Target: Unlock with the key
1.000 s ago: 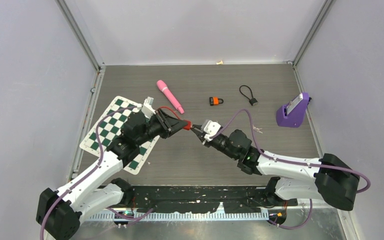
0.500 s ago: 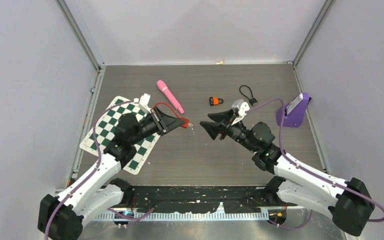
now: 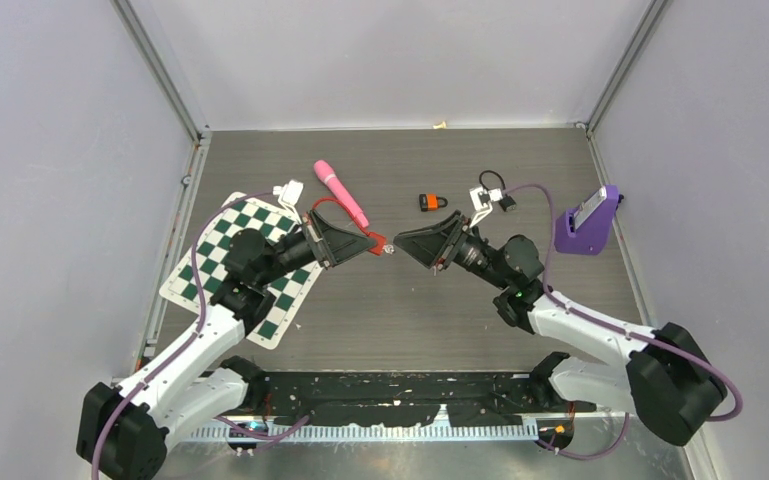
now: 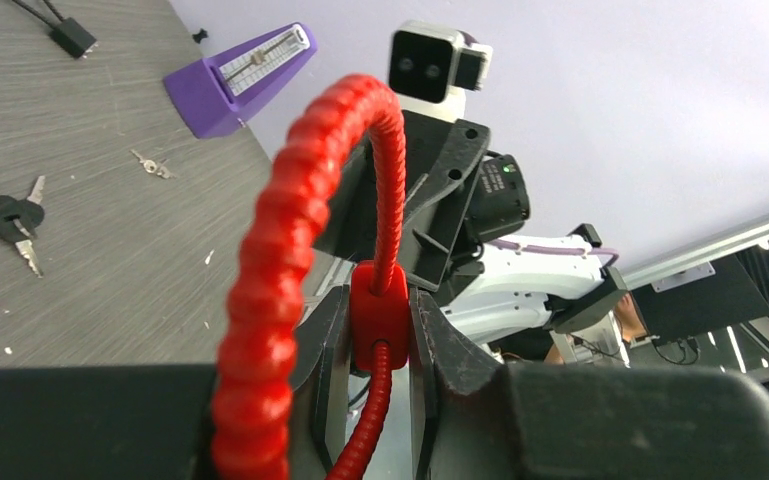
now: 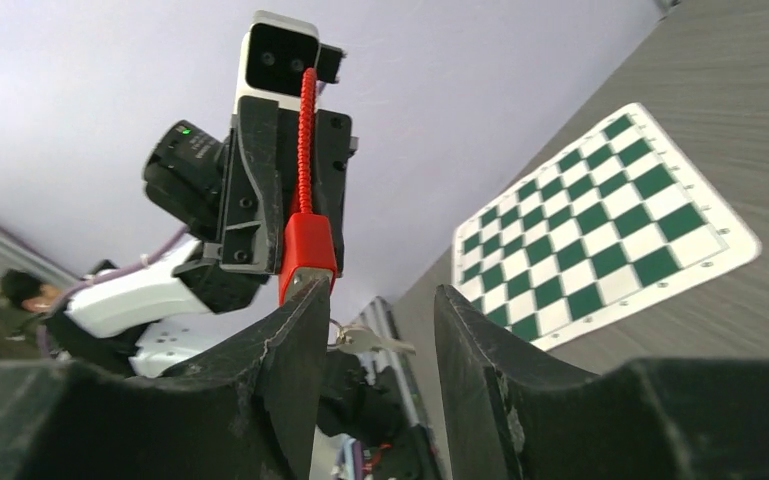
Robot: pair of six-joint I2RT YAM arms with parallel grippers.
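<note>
Dark wood-grain table. L gripper clamped on red cable lock, key at its end. R gripper part open, empty; key just off its fingertips.

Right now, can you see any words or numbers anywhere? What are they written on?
No word or number can be read in any view.
Purple block: the white strip on its face has fine marks, too small to read.
Orange padlock: too small to show any writing.
Checkered mat: green and white squares, with small marks on the border, too small to read.
</note>
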